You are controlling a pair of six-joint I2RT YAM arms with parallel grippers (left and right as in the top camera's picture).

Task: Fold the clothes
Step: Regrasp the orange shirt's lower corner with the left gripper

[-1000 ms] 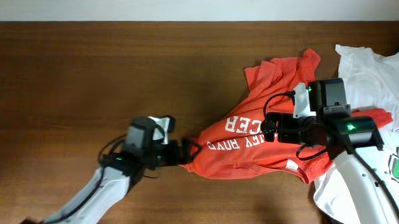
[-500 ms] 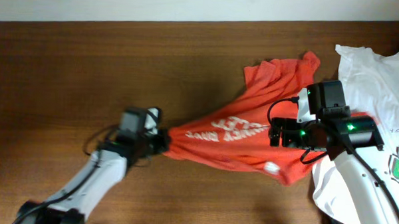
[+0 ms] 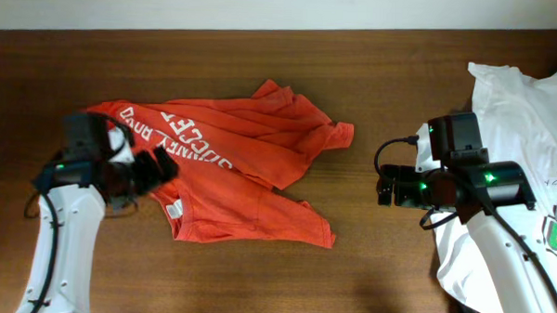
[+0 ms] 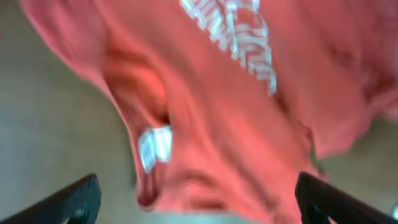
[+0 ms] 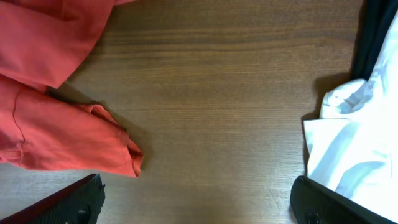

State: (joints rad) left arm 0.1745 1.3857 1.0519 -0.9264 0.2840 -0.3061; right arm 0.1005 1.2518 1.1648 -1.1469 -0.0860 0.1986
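Orange-red T-shirt (image 3: 241, 164) is seen rumpled, print up, left of the middle of the desk (image 3: 255, 286). The left gripper (image 3: 155, 168) is held open at the shirt's left border. The right gripper (image 3: 385, 186) is held open over bare wood, beside white T-shirts (image 3: 522, 100). Hem and sleeves should be pulled flat before folding.

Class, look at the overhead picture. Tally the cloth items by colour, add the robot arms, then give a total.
Orange-red cotton T-shirt with white print: 1
White cloth heap: 1 (whether it holds more than one shirt cannot be told)
Robot arms: 2, the left arm and the right arm
Total: 4
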